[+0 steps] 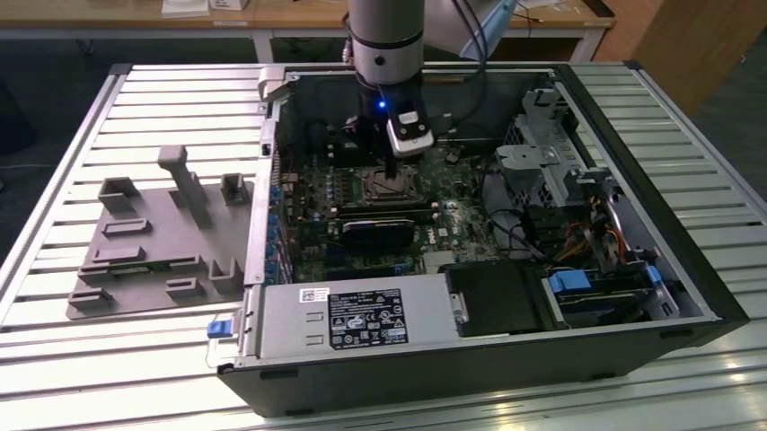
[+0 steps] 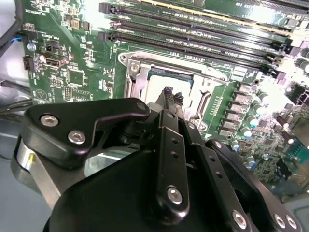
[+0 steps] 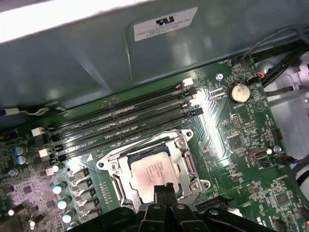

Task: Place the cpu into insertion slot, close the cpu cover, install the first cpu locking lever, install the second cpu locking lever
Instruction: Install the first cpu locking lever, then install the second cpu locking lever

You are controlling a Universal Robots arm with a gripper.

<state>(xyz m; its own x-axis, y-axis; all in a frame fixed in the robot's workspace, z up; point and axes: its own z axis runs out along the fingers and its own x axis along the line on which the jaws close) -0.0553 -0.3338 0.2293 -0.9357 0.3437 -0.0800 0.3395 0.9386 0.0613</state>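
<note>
Access around the insertion slot (image 3: 153, 169)

Gripper (image 3: 164, 189), fingertips together, sits just above the cpu (image 3: 153, 175) under the cpu cover (image 3: 186, 159). The memory slots (image 3: 120, 126) run close along one side of the socket and a row of capacitors (image 3: 63, 191) along another. In the exterior view the case wall (image 1: 273, 126) bounds the exterior view's left, the drive cage (image 1: 545, 135) its right, and the power supply (image 1: 348, 319) the near side; the case is open from above.
</note>
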